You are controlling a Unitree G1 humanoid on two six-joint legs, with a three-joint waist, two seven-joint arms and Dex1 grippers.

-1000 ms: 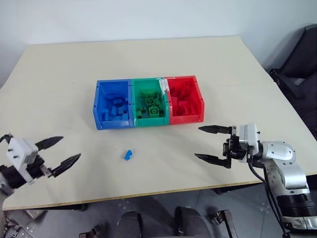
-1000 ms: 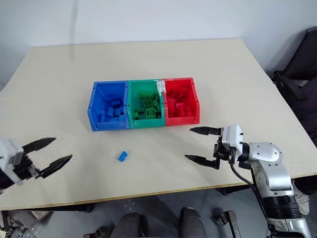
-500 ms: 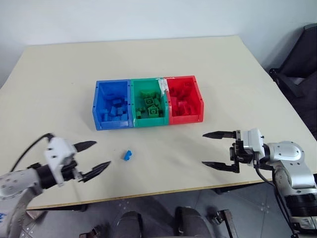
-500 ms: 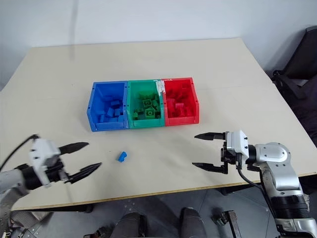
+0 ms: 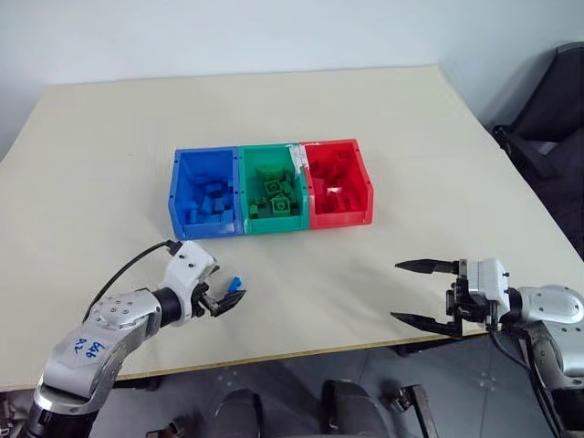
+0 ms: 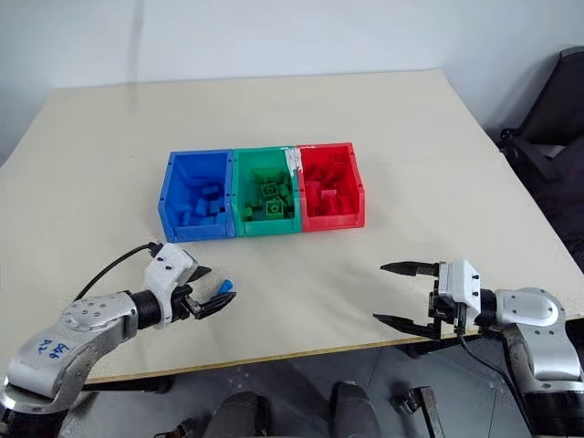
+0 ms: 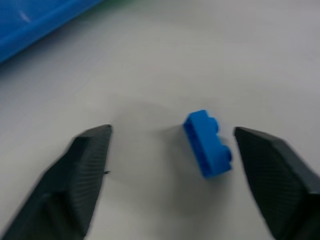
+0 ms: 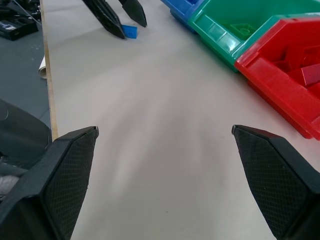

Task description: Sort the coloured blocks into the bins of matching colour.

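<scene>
Left tool [image 7: 170, 150] straddles the small blue studded plastic brick [image 7: 208, 143] at the worktop's [image 5: 301, 274] seven o'clock, jaws apart, ungripped; right tool [image 5: 415, 292] gapes wide, empty

Blue handwritten marking on left arm [image 5: 89, 349] grey shell, well behind fingers: roughly "B66 R2", not fully legible. No other readable text.
</scene>
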